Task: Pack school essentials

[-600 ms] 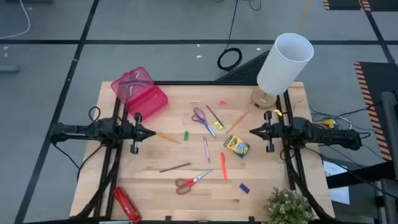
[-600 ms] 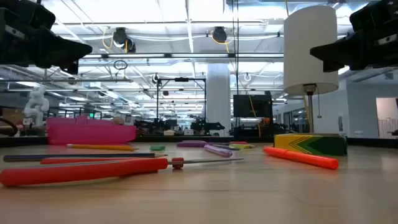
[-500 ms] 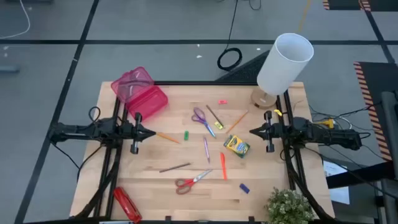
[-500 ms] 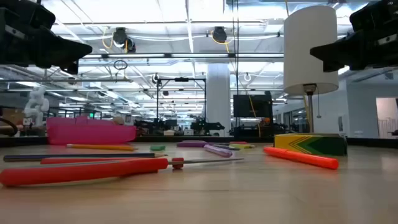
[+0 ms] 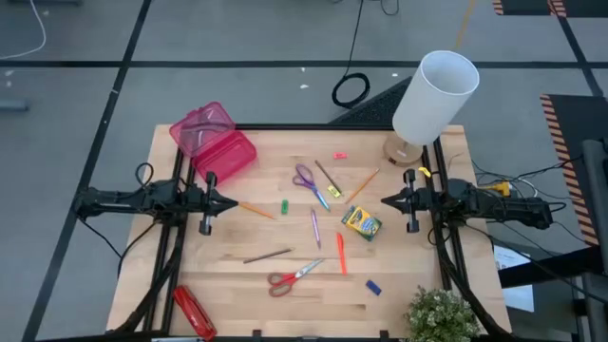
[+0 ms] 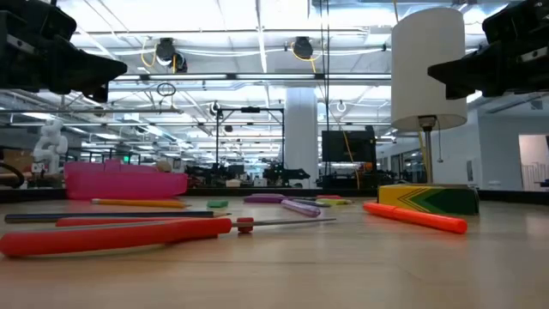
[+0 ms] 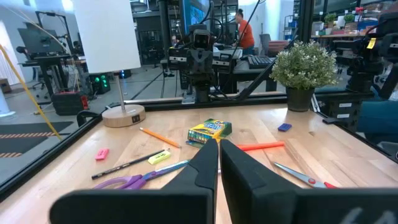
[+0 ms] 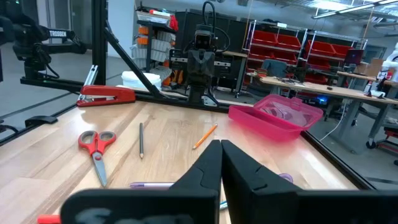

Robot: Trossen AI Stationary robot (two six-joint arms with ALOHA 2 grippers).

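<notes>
Nothing is packed yet: the purple scissors point(image 5: 306, 178), crayon box point(image 5: 361, 223) and red scissors point(image 5: 290, 276) lie loose at the table's middle, the pink case point(image 5: 215, 142) sits open at 10 o'clock, and the left gripper point(image 5: 231, 202) at 9 o'clock and right gripper point(image 5: 387, 200) at 3 o'clock are pinched narrow, holding nothing.

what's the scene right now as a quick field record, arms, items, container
left gripper: over the table's left side, fingers shut, holding nothing
right gripper: over the table's right side, fingers shut, holding nothing
pink case: open, far left corner
crayon box: loose, right of centre
purple scissors: loose, centre far
red scissors: loose, near edge
orange marker: loose, near crayon box
packed so far: nothing visible
</notes>
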